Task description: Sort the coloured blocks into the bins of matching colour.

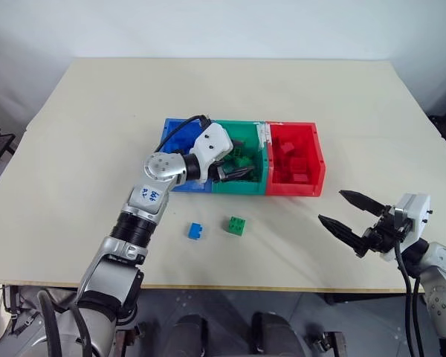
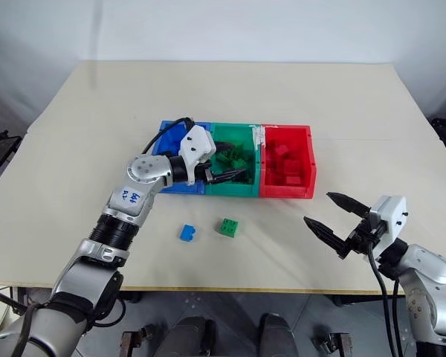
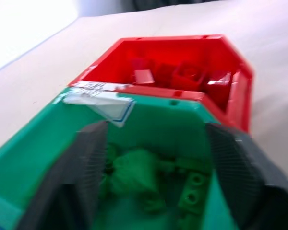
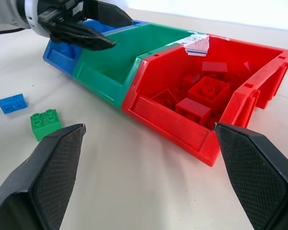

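Three joined bins stand mid-table: blue [image 1: 170,128], green [image 1: 238,186] and red [image 1: 293,187]. My left gripper [image 1: 236,169] hovers level over the green bin, its fingers [image 3: 84,167] spread open with nothing between them. Green blocks [image 3: 134,172] lie in that bin below the fingers. Red blocks [image 4: 201,96] lie in the red bin. On the table in front of the bins sit a blue block [image 1: 196,231] and a green block [image 1: 236,224]. My right gripper [image 1: 331,206] stands open and empty to the right of them, pointing toward the red bin.
The bins sit on a wide beige table [image 1: 97,134] with bare surface all around them. A strip of white tape [image 3: 103,103] sticks to the wall between the green and red bins. The table's front edge runs just below the loose blocks.
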`<state>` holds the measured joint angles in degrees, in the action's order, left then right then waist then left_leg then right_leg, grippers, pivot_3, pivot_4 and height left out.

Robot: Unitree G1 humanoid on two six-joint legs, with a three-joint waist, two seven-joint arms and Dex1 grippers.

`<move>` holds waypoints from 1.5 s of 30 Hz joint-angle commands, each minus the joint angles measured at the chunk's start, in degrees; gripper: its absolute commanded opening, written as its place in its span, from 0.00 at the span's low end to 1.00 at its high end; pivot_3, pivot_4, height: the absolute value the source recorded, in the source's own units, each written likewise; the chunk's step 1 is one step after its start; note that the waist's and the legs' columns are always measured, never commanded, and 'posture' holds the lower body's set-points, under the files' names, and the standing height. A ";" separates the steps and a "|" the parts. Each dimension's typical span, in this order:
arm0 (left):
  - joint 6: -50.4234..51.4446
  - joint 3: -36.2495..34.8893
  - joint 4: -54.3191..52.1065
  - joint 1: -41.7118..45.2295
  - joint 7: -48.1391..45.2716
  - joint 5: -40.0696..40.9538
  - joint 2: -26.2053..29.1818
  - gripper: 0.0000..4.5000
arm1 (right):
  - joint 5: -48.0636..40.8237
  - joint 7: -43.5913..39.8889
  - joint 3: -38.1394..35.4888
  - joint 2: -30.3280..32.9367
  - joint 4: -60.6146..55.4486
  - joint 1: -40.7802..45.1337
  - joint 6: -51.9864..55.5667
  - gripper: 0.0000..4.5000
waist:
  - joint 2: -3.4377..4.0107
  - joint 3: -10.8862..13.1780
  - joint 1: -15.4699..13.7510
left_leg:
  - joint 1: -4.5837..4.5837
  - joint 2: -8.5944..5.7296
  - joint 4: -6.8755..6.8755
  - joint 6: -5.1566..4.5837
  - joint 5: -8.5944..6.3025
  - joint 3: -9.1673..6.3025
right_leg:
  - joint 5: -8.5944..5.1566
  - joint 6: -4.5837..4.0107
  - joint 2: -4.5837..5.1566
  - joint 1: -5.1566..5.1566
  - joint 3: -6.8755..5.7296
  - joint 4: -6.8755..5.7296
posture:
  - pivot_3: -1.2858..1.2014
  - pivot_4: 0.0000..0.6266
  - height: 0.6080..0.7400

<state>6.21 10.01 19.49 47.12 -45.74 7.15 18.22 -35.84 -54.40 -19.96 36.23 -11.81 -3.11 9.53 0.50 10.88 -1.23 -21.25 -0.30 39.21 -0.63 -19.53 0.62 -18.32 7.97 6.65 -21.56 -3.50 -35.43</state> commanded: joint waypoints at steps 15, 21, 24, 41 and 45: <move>-2.62 -22.34 -20.57 -35.85 -15.32 13.84 26.02 1.00 | 5.17 -17.33 6.61 6.00 7.57 7.46 -8.22 1.00 | 0.00 0.00 -0.16 | 0.04 0.01 -0.01 -0.04 -0.03 -0.11 | -0.01 -0.02 0.14 0.04 0.05 0.04 | 0.52 0.24 1.00; 2.33 -17.75 -27.38 -33.80 -14.83 16.04 23.57 1.00 | 5.43 -19.09 5.88 6.92 8.35 7.34 -9.22 1.00 | 0.01 -0.01 -0.29 | 0.02 -0.05 -0.02 -0.09 -0.07 -0.18 | 0.00 -0.02 0.26 0.06 0.02 0.02 | 0.52 0.24 1.00; 4.06 -11.89 -29.00 -28.41 -14.62 13.59 21.36 1.00 | 5.30 -19.68 4.50 8.22 8.33 6.09 -9.56 1.00 | 0.00 -0.01 -0.24 | 0.02 -0.07 -0.02 -0.09 -0.07 -0.17 | 0.00 -0.02 0.26 0.06 -0.02 0.01 | 0.52 0.24 1.00; -0.37 11.71 -8.50 -8.22 -20.85 -1.45 9.56 1.00 | 4.09 -14.61 -2.17 9.26 -2.58 -7.03 -6.85 1.00 | -0.01 0.00 -0.39 | 0.08 0.00 0.05 -0.07 -0.03 0.11 | 0.01 0.00 0.01 0.04 0.15 -0.02 | 0.52 0.24 1.00; -2.53 13.37 -2.07 -5.79 -20.31 -4.52 6.28 1.00 | 3.20 -12.76 -2.42 8.71 -5.06 -8.23 -5.79 1.00 | -0.01 0.00 -0.47 | 0.02 -0.04 0.07 -0.11 -0.04 0.05 | 0.02 0.04 0.02 0.04 0.14 0.00 | 0.52 0.24 1.00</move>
<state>5.02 22.78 16.31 40.17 -66.29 3.76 25.42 -31.03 -68.07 -20.68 45.32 -14.65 -10.80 3.22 0.49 10.88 -1.70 -21.23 -0.34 39.28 -0.74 -19.57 0.68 -18.30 8.01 6.67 -21.51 -3.36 -35.43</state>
